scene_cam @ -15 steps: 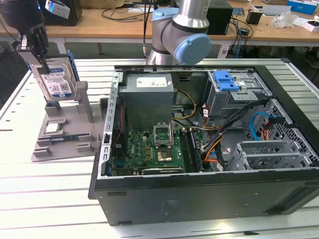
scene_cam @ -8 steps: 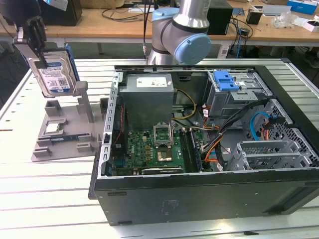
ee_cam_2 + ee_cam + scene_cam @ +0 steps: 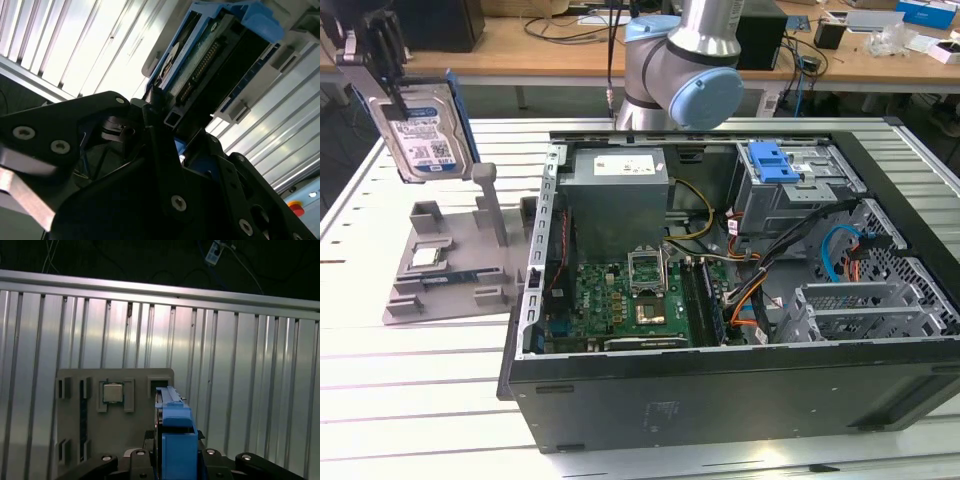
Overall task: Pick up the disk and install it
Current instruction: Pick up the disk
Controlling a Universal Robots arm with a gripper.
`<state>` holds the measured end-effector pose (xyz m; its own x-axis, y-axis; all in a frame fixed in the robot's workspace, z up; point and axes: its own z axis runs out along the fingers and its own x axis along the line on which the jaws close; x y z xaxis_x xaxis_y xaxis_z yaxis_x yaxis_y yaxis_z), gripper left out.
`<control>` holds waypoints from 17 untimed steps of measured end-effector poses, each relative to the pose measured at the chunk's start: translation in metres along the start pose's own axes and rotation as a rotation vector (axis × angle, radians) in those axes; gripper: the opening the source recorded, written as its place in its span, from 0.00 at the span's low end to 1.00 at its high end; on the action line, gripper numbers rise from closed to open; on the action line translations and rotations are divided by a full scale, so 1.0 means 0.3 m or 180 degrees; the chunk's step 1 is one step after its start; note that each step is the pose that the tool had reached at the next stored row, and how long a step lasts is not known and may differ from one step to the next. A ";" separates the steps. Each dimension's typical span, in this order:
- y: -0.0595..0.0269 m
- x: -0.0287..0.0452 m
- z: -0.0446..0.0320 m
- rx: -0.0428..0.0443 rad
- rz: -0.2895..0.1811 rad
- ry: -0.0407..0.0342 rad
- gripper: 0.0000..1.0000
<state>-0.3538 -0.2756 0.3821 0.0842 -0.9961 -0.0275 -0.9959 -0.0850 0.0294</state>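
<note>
In the exterior view I get soft, even overhead light, a pale sheen on the table (image 3: 410,380) slats, and the case (image 3: 720,395) has its near wall dark in shade. In the second wrist view the slats glare almost white behind the disk (image 3: 210,55), and the gripper (image 3: 162,112) is a near-black mass. In the first wrist view glare streaks the slats, with blackness beyond the table's edge.

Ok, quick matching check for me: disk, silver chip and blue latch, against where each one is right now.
Things:
1. disk
2. silver chip
3. blue latch

Places:
A. on top of the metal drive cage
B. lying in a recess of the grey fixture
C. clamped in the gripper, in the air

Pairs: 1-C, 2-B, 3-A.
</note>
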 end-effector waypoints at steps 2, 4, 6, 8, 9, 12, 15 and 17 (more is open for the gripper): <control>0.000 0.000 -0.014 0.0000 0.0000 -0.0003 0.37; 0.001 -0.001 -0.028 0.0001 0.0000 -0.0006 0.37; 0.002 -0.002 -0.057 0.0001 -0.0001 -0.0009 0.37; 0.002 -0.004 -0.084 0.0001 -0.0001 -0.0013 0.37; 0.003 -0.004 -0.094 0.0001 -0.0001 -0.0014 0.37; 0.003 -0.006 -0.119 0.0001 -0.0001 -0.0017 0.37; 0.004 -0.007 -0.142 0.0002 -0.0001 -0.0019 0.37; 0.004 -0.008 -0.158 0.0001 -0.0001 -0.0021 0.37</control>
<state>-0.3538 -0.2744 0.4295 0.0843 -0.9959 -0.0340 -0.9959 -0.0853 0.0290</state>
